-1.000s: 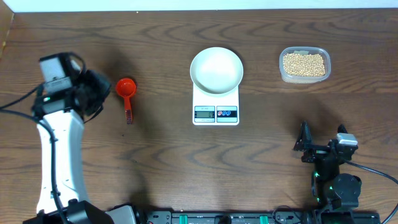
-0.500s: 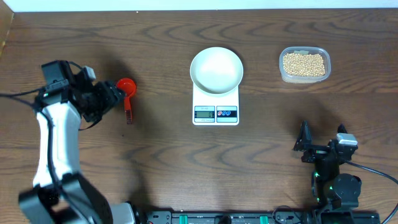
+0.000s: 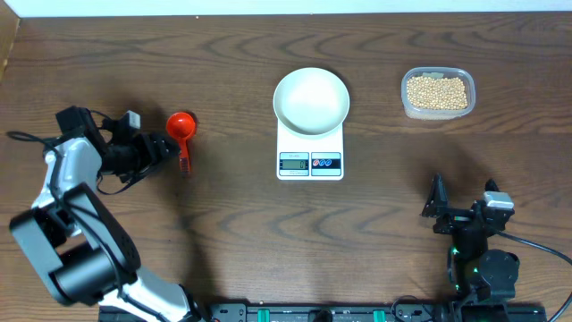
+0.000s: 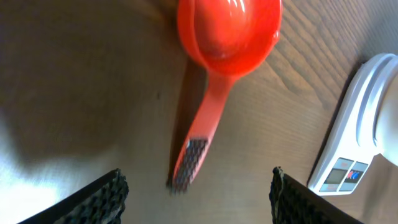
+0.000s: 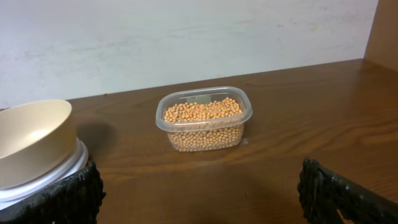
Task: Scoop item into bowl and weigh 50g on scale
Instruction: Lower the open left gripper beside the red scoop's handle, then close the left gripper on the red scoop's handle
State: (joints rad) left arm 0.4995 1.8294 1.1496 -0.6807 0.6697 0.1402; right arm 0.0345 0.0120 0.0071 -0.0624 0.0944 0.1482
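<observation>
Left tool (image 4: 197,186) and right tool (image 5: 199,186) stand open over brown wooden table (image 3: 268,233), white wall (image 5: 186,37) behind.

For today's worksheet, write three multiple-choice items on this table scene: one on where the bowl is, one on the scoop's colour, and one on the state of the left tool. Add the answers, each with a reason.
1. Where is the bowl?
A) right of the scale
B) on the scale
C) under the scale

2. What colour is the scoop?
A) blue
B) green
C) red

3. How does the left tool stand?
A) open, gripping nothing
B) shut on the scoop
C) shut on nothing

Answers:
1 B: the overhead view shows the bowl on the scale's platform, above the display.
2 C: both the overhead and left wrist views show a red scoop.
3 A: the left wrist view shows the fingers wide apart, with the scoop lying free on the wood.
</observation>
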